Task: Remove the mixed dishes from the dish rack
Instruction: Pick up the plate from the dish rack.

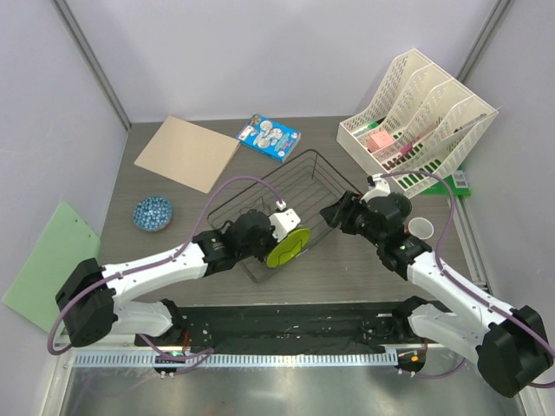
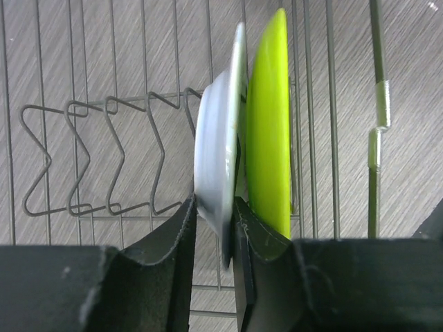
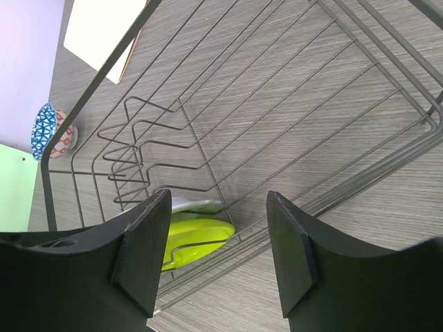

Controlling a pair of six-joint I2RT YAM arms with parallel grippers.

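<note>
Because the plates stand on edge in the near end of the dish rack (image 1: 290,182), the left gripper (image 2: 213,207) addresses them rim-on. Its jaws sit nearly closed astride the white plate (image 2: 218,138), just beside the lime-green plate (image 2: 270,124); a firm clamp cannot be confirmed. The right gripper (image 3: 218,242) hovers half open and empty over the rack's right side, probably to steady it.

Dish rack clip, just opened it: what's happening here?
The left end effector straddles the rim of a white round plate standing upright in the dark wire dish rack, beside a lime-green round plate; whether it grips firmly is unclear. The right end effector hangs open and empty by the rack. A blue speckled bowl sits on the table, outside it.
</note>
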